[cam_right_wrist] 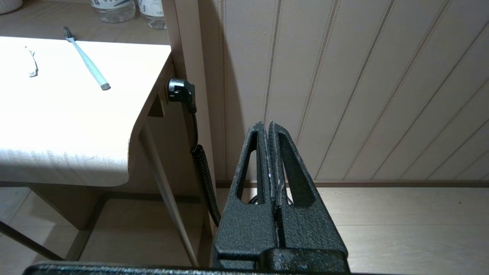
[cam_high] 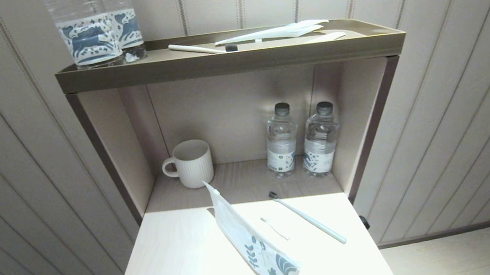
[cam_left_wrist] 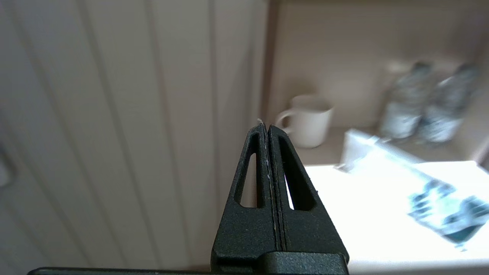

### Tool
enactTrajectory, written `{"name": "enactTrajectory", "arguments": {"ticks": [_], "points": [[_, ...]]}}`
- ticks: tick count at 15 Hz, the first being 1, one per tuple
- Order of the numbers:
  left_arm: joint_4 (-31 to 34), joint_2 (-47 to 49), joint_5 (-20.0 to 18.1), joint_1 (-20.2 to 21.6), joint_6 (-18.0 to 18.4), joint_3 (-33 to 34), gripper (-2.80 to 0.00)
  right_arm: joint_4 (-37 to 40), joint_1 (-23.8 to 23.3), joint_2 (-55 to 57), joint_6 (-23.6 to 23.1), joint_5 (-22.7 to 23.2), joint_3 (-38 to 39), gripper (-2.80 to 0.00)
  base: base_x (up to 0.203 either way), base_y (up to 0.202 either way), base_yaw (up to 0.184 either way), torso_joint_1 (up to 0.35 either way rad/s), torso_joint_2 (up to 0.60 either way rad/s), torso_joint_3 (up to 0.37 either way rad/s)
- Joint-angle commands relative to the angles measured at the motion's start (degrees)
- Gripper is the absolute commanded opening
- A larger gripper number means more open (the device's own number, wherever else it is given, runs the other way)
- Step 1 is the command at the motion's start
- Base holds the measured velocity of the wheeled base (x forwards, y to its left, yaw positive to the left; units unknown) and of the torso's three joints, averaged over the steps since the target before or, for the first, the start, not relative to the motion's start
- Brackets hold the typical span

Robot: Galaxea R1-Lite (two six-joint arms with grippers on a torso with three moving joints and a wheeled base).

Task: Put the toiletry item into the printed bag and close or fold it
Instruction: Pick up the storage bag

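Note:
The toothbrush (cam_high: 307, 217) lies flat on the pale table, its dark bristle head toward the shelf; the right wrist view also shows the toothbrush (cam_right_wrist: 87, 59). Left of it the printed bag (cam_high: 254, 244) lies slanted, blue motifs at its near end, and appears blurred as the printed bag (cam_left_wrist: 416, 191) in the left wrist view. My left gripper (cam_left_wrist: 266, 128) is shut and empty, off the table's left side beside the wall. My right gripper (cam_right_wrist: 267, 125) is shut and empty, low beside the table's right edge, facing the wall. Neither arm shows in the head view.
A short white strip (cam_high: 275, 228) lies between bag and brush. In the shelf recess stand a white mug (cam_high: 191, 163) and two water bottles (cam_high: 304, 142). The top tray (cam_high: 226, 60) carries two bottles, another toothbrush (cam_high: 201, 48) and a white wrapper (cam_high: 279, 32). A black plug and coiled cable (cam_right_wrist: 191, 126) hang at the table's right side.

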Motion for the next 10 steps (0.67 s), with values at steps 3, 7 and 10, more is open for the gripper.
{"name": "enactTrajectory", "arguments": {"ticks": [3,7,10], "points": [[21.7,31.6,-5.5,-4.2,1.0,-28.2,-2.8,0.0,0.0,0.0,0.0,0.0,0.0,-2.8,0.0,0.0,0.0,0.0,0.0,0.0],[42.4,53.8,-6.6,-24.0,-0.1,-44.5,-2.8,0.0,0.0,0.1,0.0,0.0,0.0,-2.8,0.0,0.0,0.0,0.0,0.0,0.0],[45.9,62.0,-0.2,-39.3,-3.1,-47.2,0.0,0.0,0.0,0.0,0.0,0.0,0.0,-2.8,0.0,0.0,0.0,0.0,0.0,0.0]]}}
